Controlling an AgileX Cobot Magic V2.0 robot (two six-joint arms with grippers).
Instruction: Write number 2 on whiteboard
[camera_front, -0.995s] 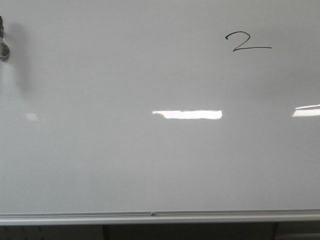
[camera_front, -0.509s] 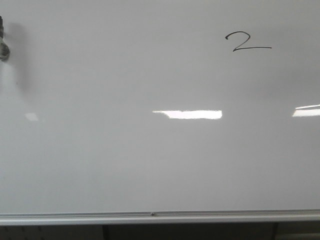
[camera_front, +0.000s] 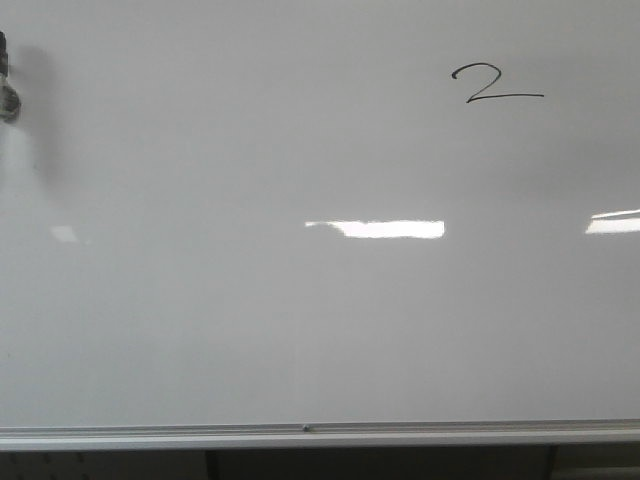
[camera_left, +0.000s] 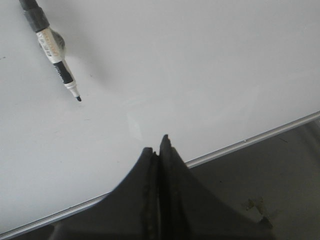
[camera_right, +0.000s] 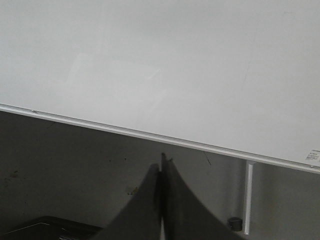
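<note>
- The whiteboard (camera_front: 300, 320) fills almost all of the front view — a glossy white-grey surface with a silver rail (camera_front: 320, 434) running along its lower edge.
- The number 2 (camera_front: 493, 85) is written in thin black line high on the board's right part, with a curled top and a long flat base stroke stretching to the right.
- Bright light reflections (camera_front: 380, 229) lie on the board below the digit, near the middle, and another shows at the right edge.
- At the far left edge of the front view a dark, blurred object (camera_front: 6, 90) stands against the board and casts a soft shadow to its right; what it is cannot be told from this view.
- In the left wrist view a marker (camera_left: 52, 50) hangs in front of the whiteboard (camera_left: 200, 75), its dark tip pointing down along the surface; whether the tip touches cannot be told.
- The left gripper (camera_left: 158, 145) shows two dark fingers pressed together with nothing between them — it is closed and empty, well apart from the marker.
- In the right wrist view the right gripper (camera_right: 162, 165) is likewise closed on nothing, its fingers meeting in a single point.
- The right gripper sits before the dark area under the whiteboard (camera_right: 175, 65), beyond its rail (camera_right: 150, 135).
</note>
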